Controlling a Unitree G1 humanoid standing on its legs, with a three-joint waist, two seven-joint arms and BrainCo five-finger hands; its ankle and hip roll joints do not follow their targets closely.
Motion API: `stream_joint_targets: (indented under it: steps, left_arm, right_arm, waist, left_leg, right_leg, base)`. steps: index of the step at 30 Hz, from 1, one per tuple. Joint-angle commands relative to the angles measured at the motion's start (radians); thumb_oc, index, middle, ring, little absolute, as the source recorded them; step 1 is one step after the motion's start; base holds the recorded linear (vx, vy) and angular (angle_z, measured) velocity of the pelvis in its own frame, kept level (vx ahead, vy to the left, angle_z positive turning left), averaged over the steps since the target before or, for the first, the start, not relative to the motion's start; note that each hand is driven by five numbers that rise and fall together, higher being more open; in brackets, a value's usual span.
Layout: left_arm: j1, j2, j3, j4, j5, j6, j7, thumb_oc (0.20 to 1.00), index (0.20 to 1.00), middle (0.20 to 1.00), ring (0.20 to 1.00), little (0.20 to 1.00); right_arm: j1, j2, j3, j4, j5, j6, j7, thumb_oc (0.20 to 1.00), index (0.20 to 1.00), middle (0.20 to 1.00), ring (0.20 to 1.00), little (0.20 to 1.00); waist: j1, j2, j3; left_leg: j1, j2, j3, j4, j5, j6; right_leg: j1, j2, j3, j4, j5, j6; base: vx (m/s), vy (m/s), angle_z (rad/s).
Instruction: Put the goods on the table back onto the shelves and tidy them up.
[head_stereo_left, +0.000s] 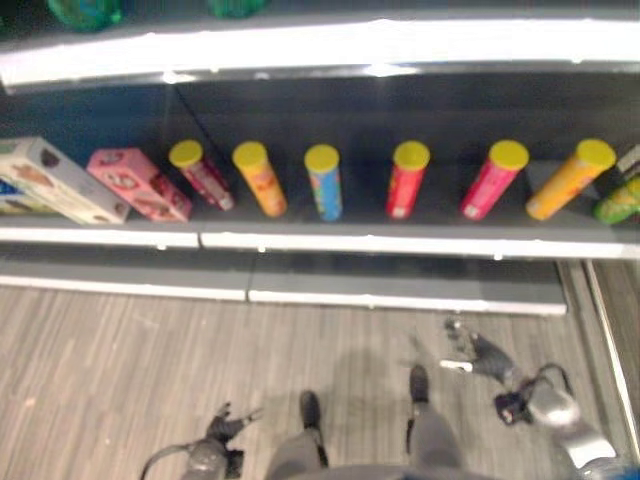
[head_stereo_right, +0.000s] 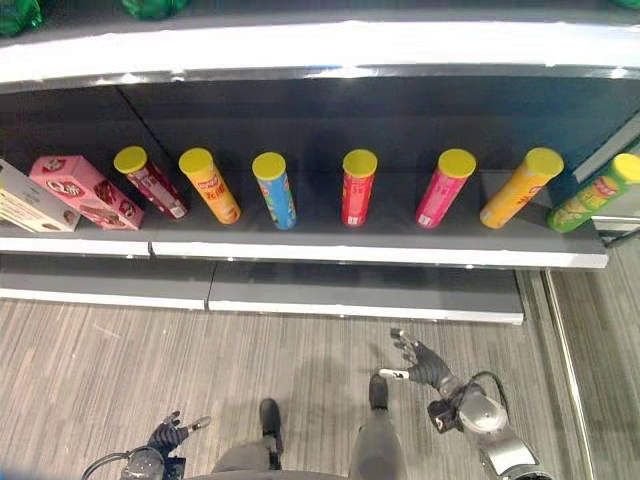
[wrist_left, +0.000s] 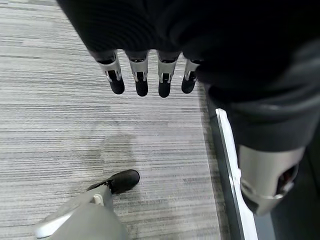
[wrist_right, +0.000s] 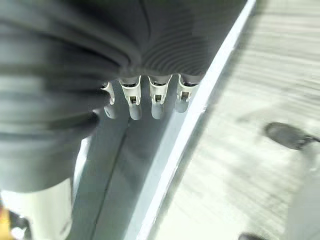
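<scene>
Several tall snack cans with yellow lids stand in a row on the dark shelf (head_stereo_right: 380, 253): maroon (head_stereo_right: 150, 182), orange (head_stereo_right: 210, 188), blue (head_stereo_right: 275, 192), red (head_stereo_right: 357, 188), pink (head_stereo_right: 443, 190), yellow-orange (head_stereo_right: 520, 188) and green (head_stereo_right: 598, 192). A pink box (head_stereo_right: 85, 190) and a white box (head_stereo_right: 30, 208) lie at the shelf's left end. My left hand (head_stereo_right: 168, 432) hangs low over the floor, fingers (wrist_left: 141, 75) straight and empty. My right hand (head_stereo_right: 420, 360) is raised a little towards the shelf base, fingers (wrist_right: 156, 95) relaxed and holding nothing.
A low grey plinth (head_stereo_right: 360, 292) runs under the shelf, with striped grey floor (head_stereo_right: 120, 370) in front. Green bottles (head_stereo_right: 15, 12) stand on the shelf above. A second shelf unit (head_stereo_right: 620, 215) begins at the left.
</scene>
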Motion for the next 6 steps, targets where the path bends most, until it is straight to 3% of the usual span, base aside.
stream_joint_targets:
  steps: [1,6]
  left_arm:
    - [-0.004,0.032,-0.033,-0.004,0.018,-0.023,-0.015,1.000,1.000,1.000,1.000,1.000]
    - [-0.017,0.034,-0.059,0.022,0.016,-0.020,-0.026,1.000,1.000,1.000,1.000,1.000]
  right_arm:
    - [-0.019,0.100,-0.017,0.192,-0.052,-0.004,-0.071,1.000,1.000,1.000,1.000,1.000]
    - [-0.067,0.172,-0.092,0.449,-0.109,0.015,-0.157,1.000,1.000,1.000,1.000,1.000]
  waist:
    - [0.002,-0.040,-0.046]
    - [0.002,-0.044,-0.076]
  left_leg:
    - [0.019,-0.004,-0.011,0.017,-0.069,-0.048]
    - [0.049,-0.003,-0.009,0.019,-0.081,-0.042]
  right_leg:
    - [0.000,-0.019,0.009,0.020,-0.032,0.058]
    - [0.025,-0.012,0.011,0.017,-0.041,0.056]
  base:
    - [0.06,-0.027,-0.19]
    - [0.05,-0.025,-0.05]
